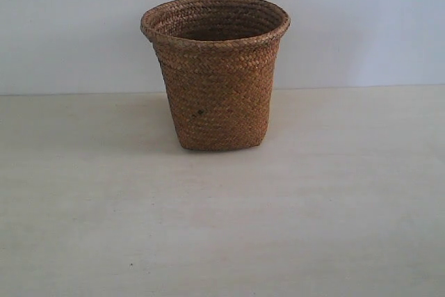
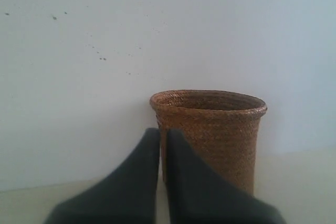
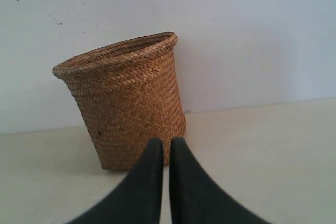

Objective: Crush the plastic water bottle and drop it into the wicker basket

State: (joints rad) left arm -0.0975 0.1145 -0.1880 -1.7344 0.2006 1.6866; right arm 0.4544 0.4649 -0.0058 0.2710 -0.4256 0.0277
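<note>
Basket (image 1: 215,95): upright on the bench (image 1: 313,206), mid-scene, close to the back wall (image 1: 348,19), mouth up, with a small dark spot (image 1: 200,111) on its side.
Bottle: not in any view. It's not on the bench you can see and not in either hand. It could be down inside the basket, but the exterior view only catches the upper inner weave, so you cannot tell.
Left hand (image 2: 163,134): clenched on nothing, with only a thin slit between the fingers. It is aimed at the basket, which sits just behind the tips in its wrist view.
Right hand (image 3: 162,142): also clenched and empty, pointing at the basket's lower side.
Exterior view: neither arm shows, so both hands are likely held well back from the basket.
Stage, my guess: either the drop is done or there's no bottle to work with. Don't mark it done on these views.
Risk, false success: the basket's depth hides its contents, so check from above first.
Risk, knocked basket: if you drive either hand straight ahead, the tips meet the woven side. It looks light and nothing pins it, so it would likely slide or tip.
Risk, failed grab: clenched fingers would shove a bottle away, so open up before any reach.
Risk, blind reach: if the bottle is off-frame, you'd be moving with no sight of it.
</note>
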